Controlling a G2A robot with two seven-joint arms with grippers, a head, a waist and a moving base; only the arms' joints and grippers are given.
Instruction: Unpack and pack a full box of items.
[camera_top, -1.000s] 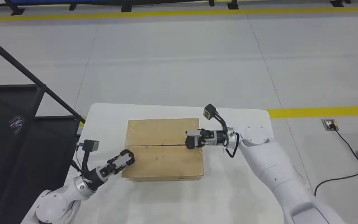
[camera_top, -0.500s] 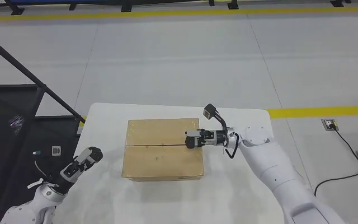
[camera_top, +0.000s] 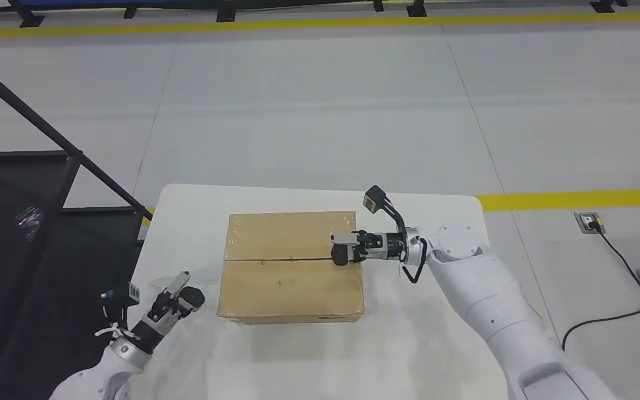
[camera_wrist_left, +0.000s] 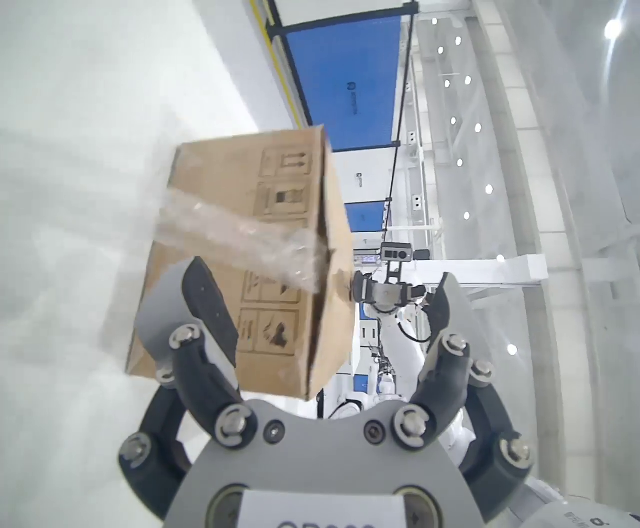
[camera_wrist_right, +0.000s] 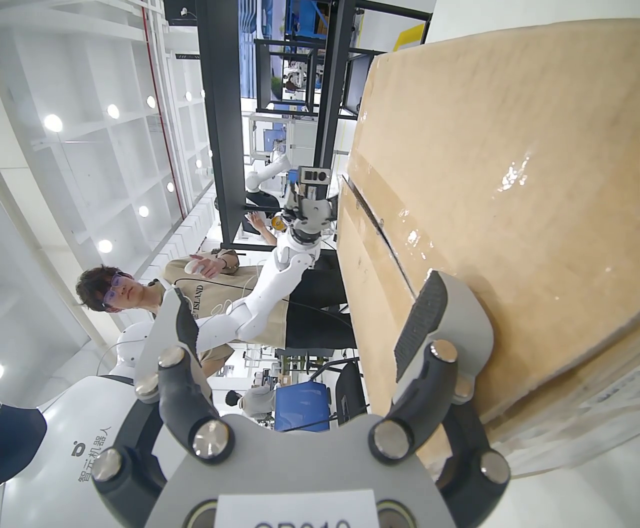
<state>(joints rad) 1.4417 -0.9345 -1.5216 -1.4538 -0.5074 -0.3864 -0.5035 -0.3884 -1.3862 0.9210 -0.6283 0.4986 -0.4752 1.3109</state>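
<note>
A closed cardboard box (camera_top: 290, 265) sits mid-table, its top flaps meeting at a seam (camera_top: 280, 261). Clear tape (camera_wrist_left: 235, 240) runs over the box (camera_wrist_left: 280, 200) on its end wall. My left gripper (camera_top: 185, 300) hovers low beside the box's left end, apart from it. It is open (camera_wrist_left: 325, 305) and empty, facing that taped end. My right gripper (camera_top: 340, 248) is at the right end of the seam on the box top (camera_wrist_right: 500, 150). It is open (camera_wrist_right: 300, 320), with one pad (camera_wrist_right: 425, 320) lying against the cardboard by the seam.
The white table (camera_top: 420, 340) has bare room in front of the box and to its right. A black frame with dark netting (camera_top: 60, 250) stands just off the table's left edge, close to the left arm.
My left gripper pulled away from the box's left front corner, swung out to the left, then came partway back toward the box. The right arm and box have not moved.
</note>
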